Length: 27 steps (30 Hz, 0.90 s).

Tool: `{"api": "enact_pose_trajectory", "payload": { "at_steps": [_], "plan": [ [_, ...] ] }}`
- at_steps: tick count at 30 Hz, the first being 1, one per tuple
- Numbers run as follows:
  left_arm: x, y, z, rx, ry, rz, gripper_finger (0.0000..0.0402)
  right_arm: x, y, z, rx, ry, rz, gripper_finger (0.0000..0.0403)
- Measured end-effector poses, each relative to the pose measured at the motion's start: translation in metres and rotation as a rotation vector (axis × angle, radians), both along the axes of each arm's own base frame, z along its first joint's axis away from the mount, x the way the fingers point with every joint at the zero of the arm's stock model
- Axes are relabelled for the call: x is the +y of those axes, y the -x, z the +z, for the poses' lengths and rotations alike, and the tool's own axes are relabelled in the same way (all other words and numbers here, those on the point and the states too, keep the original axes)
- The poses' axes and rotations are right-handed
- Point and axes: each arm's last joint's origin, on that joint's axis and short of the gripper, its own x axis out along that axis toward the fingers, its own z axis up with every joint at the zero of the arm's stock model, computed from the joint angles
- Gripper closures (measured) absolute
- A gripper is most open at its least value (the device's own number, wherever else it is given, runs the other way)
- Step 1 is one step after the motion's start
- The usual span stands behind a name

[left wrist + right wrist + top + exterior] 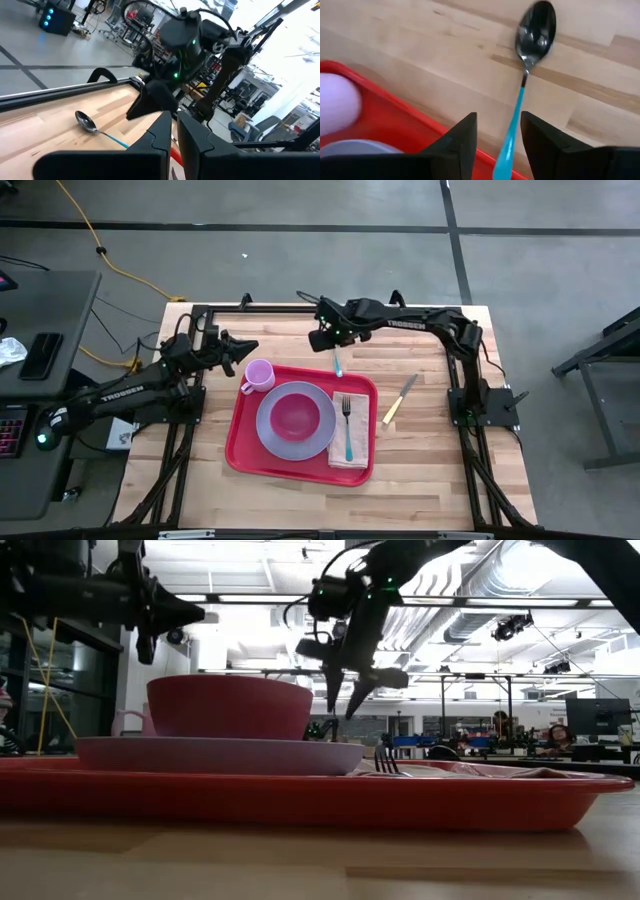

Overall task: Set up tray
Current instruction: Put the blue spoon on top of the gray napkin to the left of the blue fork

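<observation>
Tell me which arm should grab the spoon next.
Right, probably. The right gripper hangs open directly over the spoon, its blue handle between the fingers, at the tray edge. The left gripper sits shut by the mug, farther away.

We note tray (245, 450) glossy red plastic, counter (430, 470) matt pale wood with visible grain, spoon (536, 30) polished metal bowl, smooth turquoise plastic handle.

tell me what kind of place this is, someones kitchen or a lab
Most likely a robotics lab or workshop, not a kitchen. The wooden table stands on a bare concrete floor with a yellow cable running across it, and the low view shows exposed ceiling ducts and monitors on desks behind.
</observation>
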Motion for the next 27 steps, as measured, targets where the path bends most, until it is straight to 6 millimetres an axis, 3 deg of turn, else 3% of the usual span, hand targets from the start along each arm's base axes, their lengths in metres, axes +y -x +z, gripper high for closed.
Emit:
{"api": "enact_pose_trajectory", "payload": {
  "at_steps": [8, 19, 27],
  "plan": [
    [0.000, 0.000, -0.013, 0.013, 0.012, 0.000, 0.0339, -0.004, -0.007, -0.029, 0.079, -0.016, -0.007, 0.0272],
    [0.000, 0.000, -0.014, 0.019, 0.016, 0.001, 0.0339, -0.015, -0.011, -0.066, 0.157, -0.041, -0.006, 0.0272],
    [0.000, 0.000, -0.015, 0.023, 0.018, 0.001, 0.0339, -0.018, -0.019, -0.075, 0.122, -0.007, 0.003, 0.0272]
  ]
}}
